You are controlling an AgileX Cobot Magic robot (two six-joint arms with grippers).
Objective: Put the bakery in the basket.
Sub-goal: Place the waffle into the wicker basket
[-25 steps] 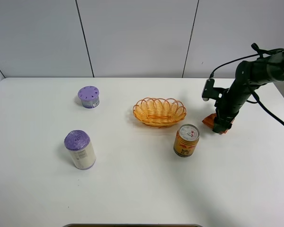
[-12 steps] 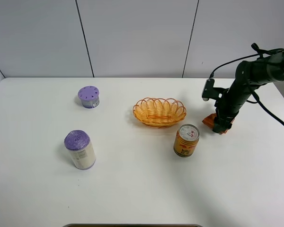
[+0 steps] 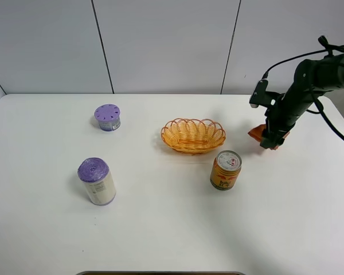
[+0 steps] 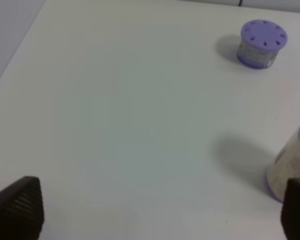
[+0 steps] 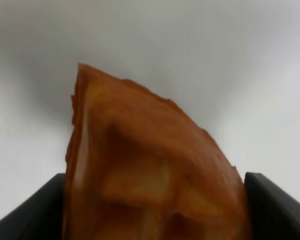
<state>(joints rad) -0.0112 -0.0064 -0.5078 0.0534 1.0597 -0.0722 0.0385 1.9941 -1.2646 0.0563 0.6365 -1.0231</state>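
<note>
Bakery (image 3: 255, 133) is up from the table (image 3: 172, 229) now. A second ago my right hand (image 3: 269, 142) was low with it, and since then the arm has risen and drawn back a little. The hand is pinching the bakery between its two fingers; in the wrist view the orange-brown wedge (image 5: 150, 170) fills the space between them and I see only white below it. So I judge the pick as done and the carry as the step that begins.

The bakery hangs at 3 o'clock from the basket (image 3: 192, 121), near it but not over it. The basket holds nothing yet. The can (image 3: 225, 170) stands at 5 o'clock from the basket, just beside it, so I think a path over the rim from 3 o'clock avoids it.

My left hand (image 4: 155, 215) is spread and holds nothing, far on the other side.

The table is white, smooth and matte. A jar (image 3: 107, 117) with a purple lid stands at 10 o'clock from the basket, and a white canister (image 3: 96, 181) with a purple top at 8 o'clock, both well apart from it. Behind the table is a pale grey wall (image 3: 166, 46) of panels with dark seams.
</note>
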